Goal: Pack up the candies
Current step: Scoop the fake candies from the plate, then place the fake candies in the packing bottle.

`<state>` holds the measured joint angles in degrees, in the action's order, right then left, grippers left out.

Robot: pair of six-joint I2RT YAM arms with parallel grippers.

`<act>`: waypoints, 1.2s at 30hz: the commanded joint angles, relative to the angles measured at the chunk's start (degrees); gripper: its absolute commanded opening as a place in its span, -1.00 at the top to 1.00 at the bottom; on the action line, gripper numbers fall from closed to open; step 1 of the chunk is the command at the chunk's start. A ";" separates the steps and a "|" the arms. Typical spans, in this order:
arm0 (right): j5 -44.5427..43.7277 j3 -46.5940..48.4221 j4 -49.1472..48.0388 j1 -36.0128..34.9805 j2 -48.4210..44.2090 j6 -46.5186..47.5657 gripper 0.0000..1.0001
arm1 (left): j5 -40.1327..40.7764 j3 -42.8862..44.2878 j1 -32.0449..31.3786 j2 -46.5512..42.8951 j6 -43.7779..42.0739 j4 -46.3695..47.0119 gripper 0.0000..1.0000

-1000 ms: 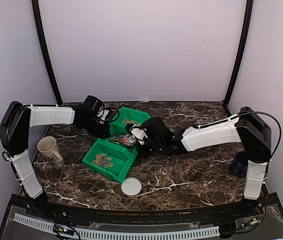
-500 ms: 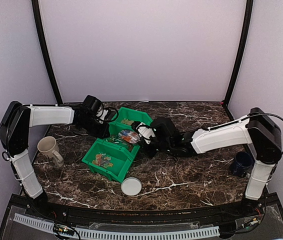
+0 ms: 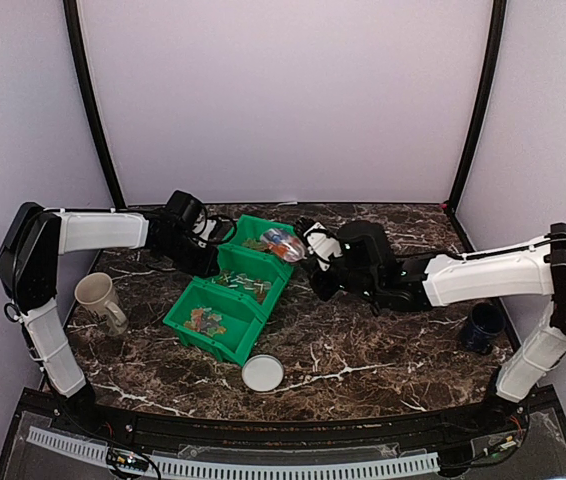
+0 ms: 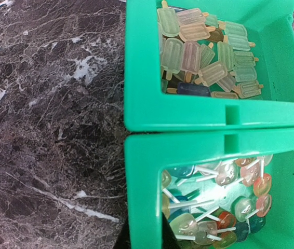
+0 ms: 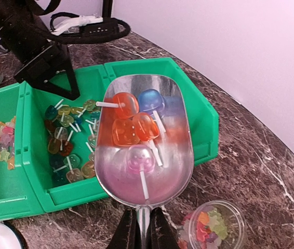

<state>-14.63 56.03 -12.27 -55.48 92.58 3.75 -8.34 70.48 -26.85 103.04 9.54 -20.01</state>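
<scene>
Marble (image 5: 271,171): candies (image 5: 131,124) in right claw's (image 5: 142,231) scoop (image 5: 113,174)

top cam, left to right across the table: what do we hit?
In order: beige mug → green bin → dark blue mug. The white lid and the scoop overlap the bin's span, so both are left out.

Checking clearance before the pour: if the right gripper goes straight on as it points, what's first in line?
The right gripper holds the scoop, which leads. Straight ahead is the far rim of the green bin. The scoop looks high enough to clear it, but depth is unclear.
</scene>
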 commanded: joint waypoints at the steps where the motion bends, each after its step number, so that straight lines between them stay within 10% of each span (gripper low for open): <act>1: -4.27 -3.30 -1.22 1.51 -5.52 -0.63 1.00 | -3.38 3.57 0.18 -3.46 1.31 3.20 1.00; 15: -12.53 -6.80 20.63 4.75 -17.90 -4.51 1.00 | -4.49 3.77 0.21 -3.45 1.49 3.08 1.00; 36: -14.62 4.66 44.56 5.01 -10.71 -9.21 1.00 | -5.49 4.03 0.19 -3.46 1.18 2.66 1.00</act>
<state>-27.73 56.88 28.16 -50.87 80.53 -4.60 -10.41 71.24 -26.85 103.04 9.65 -20.29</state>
